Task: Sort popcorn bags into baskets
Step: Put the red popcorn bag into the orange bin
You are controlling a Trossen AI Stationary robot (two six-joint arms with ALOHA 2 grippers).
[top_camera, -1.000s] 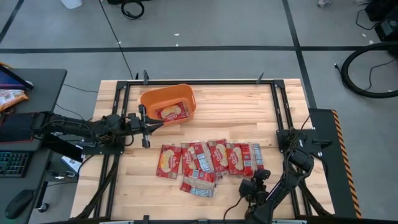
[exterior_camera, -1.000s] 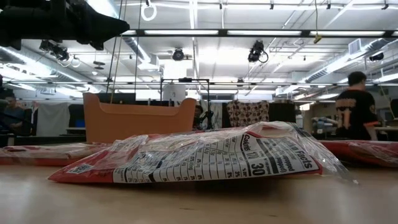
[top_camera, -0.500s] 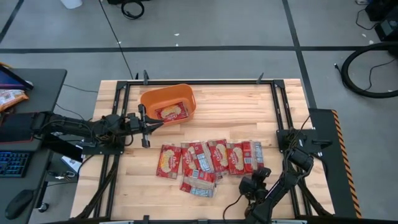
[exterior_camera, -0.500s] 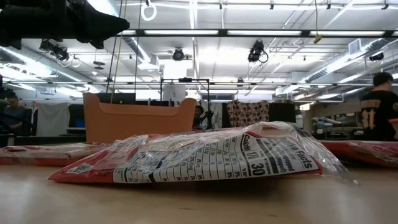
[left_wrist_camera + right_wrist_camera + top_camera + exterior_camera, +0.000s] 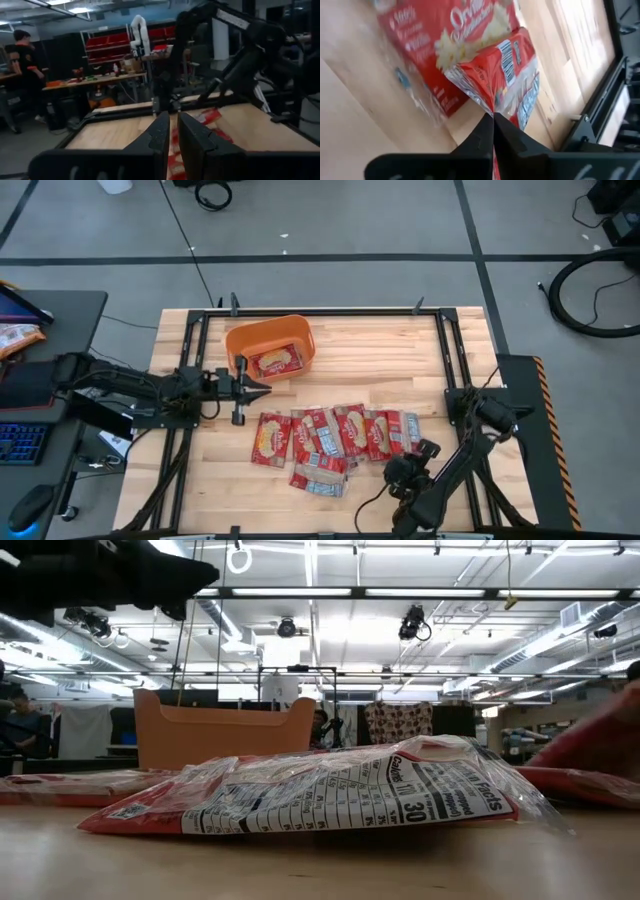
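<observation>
Right end effector (image 5: pixel 493 117) pinches a popcorn bag's (image 5: pixel 512 65) silvery end.

Bright ceiling strip lights (image 5: pixel 400 592) glare overhead; both wrist views are motion-blurred.

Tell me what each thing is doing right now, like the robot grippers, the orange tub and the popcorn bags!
Left gripper: slightly open, empty, beside the tub.
Right gripper: shut on the end popcorn bag, pinching its edge.
Orange tub: upright, one bag in it.
Bag in the tub: lying flat.
Row of bags: lying on the table, overlapping, not yet sorted.
Table: wooden, bags across its near half.
</observation>
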